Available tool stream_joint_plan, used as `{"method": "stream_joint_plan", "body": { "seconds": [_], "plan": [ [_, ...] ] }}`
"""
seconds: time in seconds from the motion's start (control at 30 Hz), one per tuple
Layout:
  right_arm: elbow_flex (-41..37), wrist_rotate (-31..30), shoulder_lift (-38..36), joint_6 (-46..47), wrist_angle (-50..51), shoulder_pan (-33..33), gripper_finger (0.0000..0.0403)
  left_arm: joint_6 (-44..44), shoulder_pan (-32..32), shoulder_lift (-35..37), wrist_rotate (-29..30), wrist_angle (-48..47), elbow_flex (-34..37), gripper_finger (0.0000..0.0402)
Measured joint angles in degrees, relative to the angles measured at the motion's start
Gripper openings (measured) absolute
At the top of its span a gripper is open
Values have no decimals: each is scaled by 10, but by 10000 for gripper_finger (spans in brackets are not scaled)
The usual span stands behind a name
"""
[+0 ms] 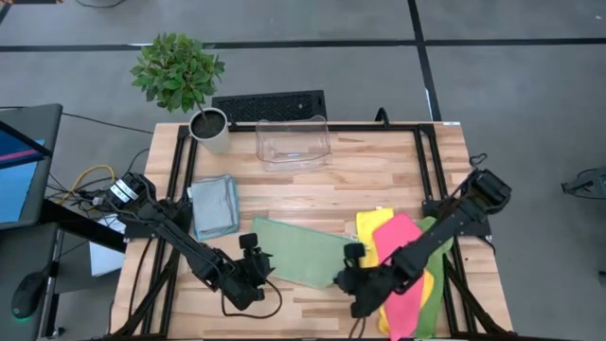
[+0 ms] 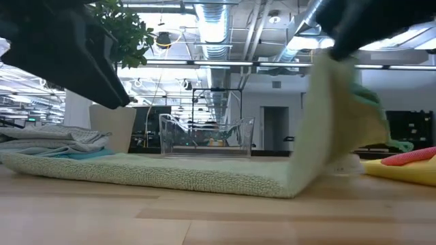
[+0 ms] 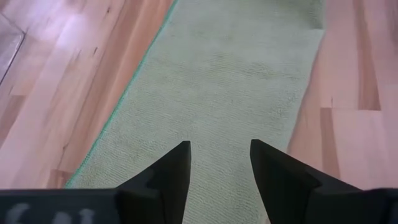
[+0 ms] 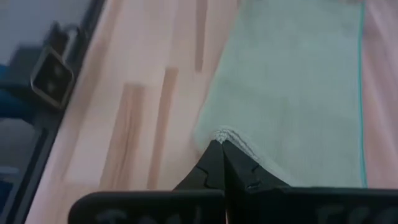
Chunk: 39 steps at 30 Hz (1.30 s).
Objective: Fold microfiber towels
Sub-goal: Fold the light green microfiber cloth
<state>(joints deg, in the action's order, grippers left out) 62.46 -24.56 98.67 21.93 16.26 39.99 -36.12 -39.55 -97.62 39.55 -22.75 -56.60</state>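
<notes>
- High view: pale green towel lies lengthwise along the table's front edge, between both arms.
- Low view: its right end is lifted.
- Left wrist view: left gripper hovers over the towel, jaws apart.
- Right wrist view: right gripper is pinched on that corner, so it's nearer.

Grey concrete floor, exposed ceiling ducts, strip lights, dark doorway
</notes>
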Motion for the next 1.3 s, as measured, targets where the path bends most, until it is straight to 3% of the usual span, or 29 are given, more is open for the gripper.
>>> {"method": "stream_joint_plan", "body": {
  "seconds": [0.3,0.47,0.8,1.0,1.3],
  "plan": [
    [0,54,4,-86,-85,-60,9,0,0,0,1,-2,0,159],
    [6,99,59,-105,-130,-78,9,0,0,0,1,-2,0,159],
    [81,111,138,-164,-102,-83,10,2,0,0,-2,-5,0,159],
    [130,108,125,-181,-16,-77,10,5,0,0,-2,-8,0,159],
    [133,115,123,-202,-26,-83,10,5,0,0,1,-6,0,159]
  ]
}}
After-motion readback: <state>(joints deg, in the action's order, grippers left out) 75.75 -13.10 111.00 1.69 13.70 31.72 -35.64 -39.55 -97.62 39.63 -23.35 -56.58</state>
